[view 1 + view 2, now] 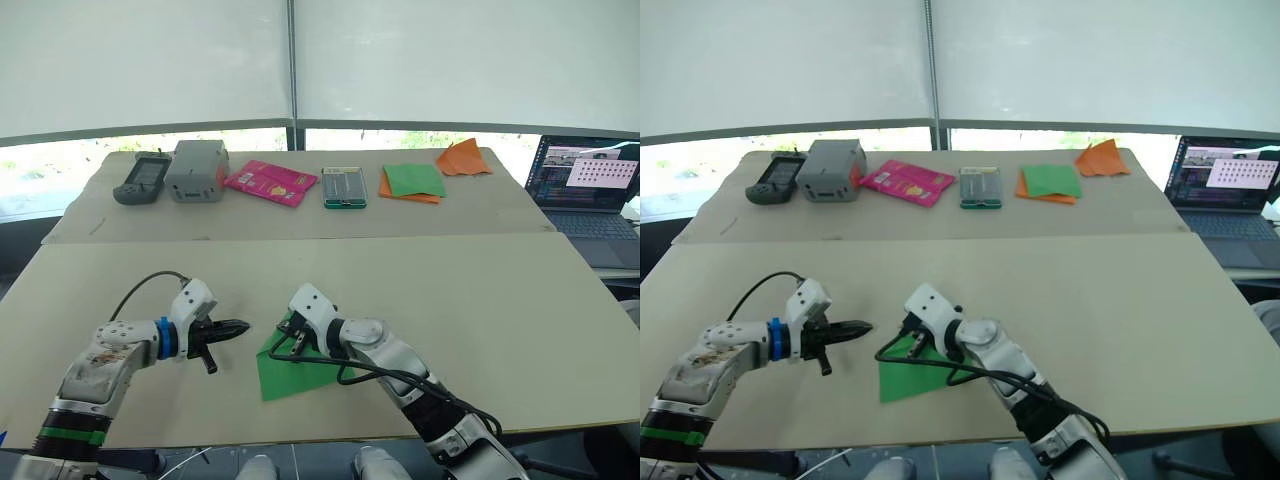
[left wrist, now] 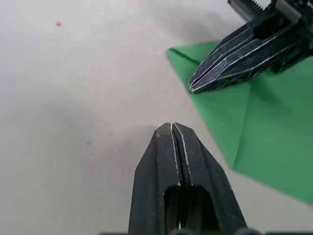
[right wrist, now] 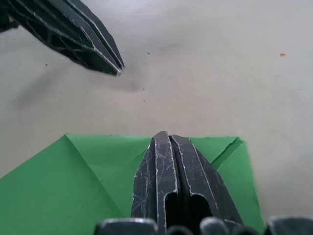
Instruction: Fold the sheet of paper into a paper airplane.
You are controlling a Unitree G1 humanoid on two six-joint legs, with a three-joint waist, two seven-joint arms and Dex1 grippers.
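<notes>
The sheet of paper (image 1: pixel 290 378) is bright green and lies flat near the table's front edge, with its corners folded in along diagonal creases (image 3: pixel 93 166). My right gripper (image 1: pixel 278 345) is shut, and its tips rest over the sheet's left folded edge (image 3: pixel 164 136). My left gripper (image 1: pixel 243 326) is also shut and hovers over bare table just left of the sheet, pointing at the right gripper. Its tips (image 2: pixel 171 127) are a short way from the paper's edge and hold nothing. In the left wrist view the right gripper's fingers (image 2: pixel 230 63) lie on the green sheet (image 2: pixel 264 142).
On the far table sit a handheld device (image 1: pixel 140 178), a grey box (image 1: pixel 196 170), a pink packet (image 1: pixel 270 182), a small green-edged case (image 1: pixel 344 187), a green sheet on orange paper (image 1: pixel 412 183) and crumpled orange paper (image 1: pixel 463 158). A laptop (image 1: pixel 590 185) stands at the right.
</notes>
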